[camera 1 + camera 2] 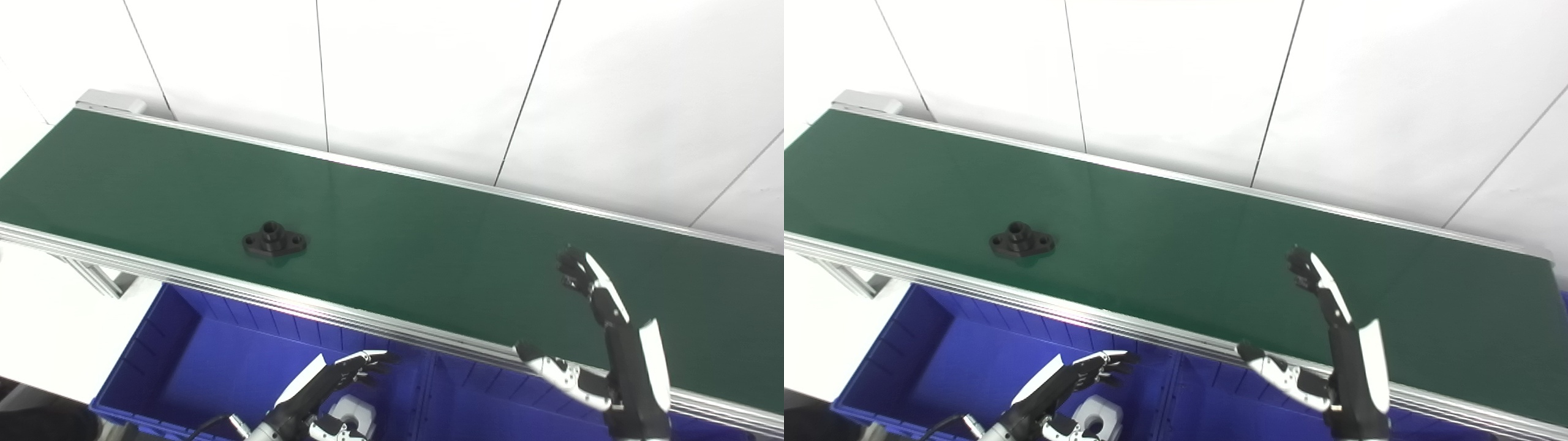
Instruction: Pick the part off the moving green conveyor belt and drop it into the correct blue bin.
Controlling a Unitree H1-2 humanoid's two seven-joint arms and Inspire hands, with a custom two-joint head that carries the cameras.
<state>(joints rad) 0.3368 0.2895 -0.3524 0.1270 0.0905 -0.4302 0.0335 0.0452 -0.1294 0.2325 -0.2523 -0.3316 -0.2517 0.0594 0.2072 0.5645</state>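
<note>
A black flanged part (274,239) with a raised hub and two bolt holes lies on the green conveyor belt (429,245), left of centre near the front rail; it also shows in the right eye view (1021,241). My left hand (334,383) is open and empty, low over the left blue bin (184,343). My right hand (603,343) is open and empty, raised over the belt's front right part, fingers pointing up and thumb spread left. Both hands are far from the part.
A white part (352,416) lies in the left blue bin under my left hand. A second blue bin (490,398) adjoins it on the right. An aluminium rail (367,318) runs along the belt's front edge. A white panelled wall stands behind.
</note>
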